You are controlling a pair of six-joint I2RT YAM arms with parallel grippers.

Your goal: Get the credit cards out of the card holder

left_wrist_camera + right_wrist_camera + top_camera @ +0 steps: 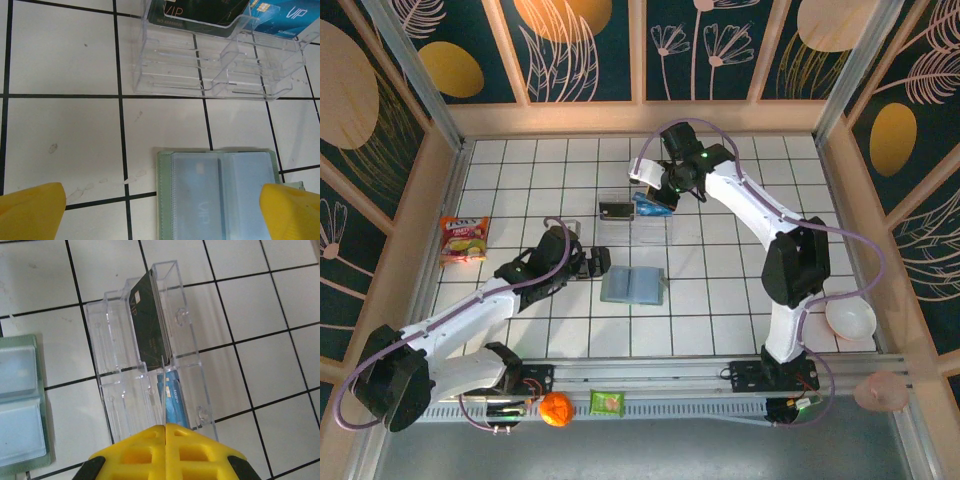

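At centre, holder [633, 285]: lying open, slots facing up.
Cards: dark card [150, 325] and blue card [175, 397] standing in tray [107, 325], at holder's 12 o'clock.
Right gripper [164, 426]: pinching together on blue card's edge.
Left gripper [597, 262]: hanging spread apart at holder's 9 o'clock.

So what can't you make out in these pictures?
Card holder: left wrist view, bottom edge cuts it off; frosted pockets blur the contents.
Dark card: left wrist view, top edge cuts off its print.
Blue card: right wrist view, nearly edge-on in the shut right gripper, face unreadable.
Snack packet: top view, lettering too small.
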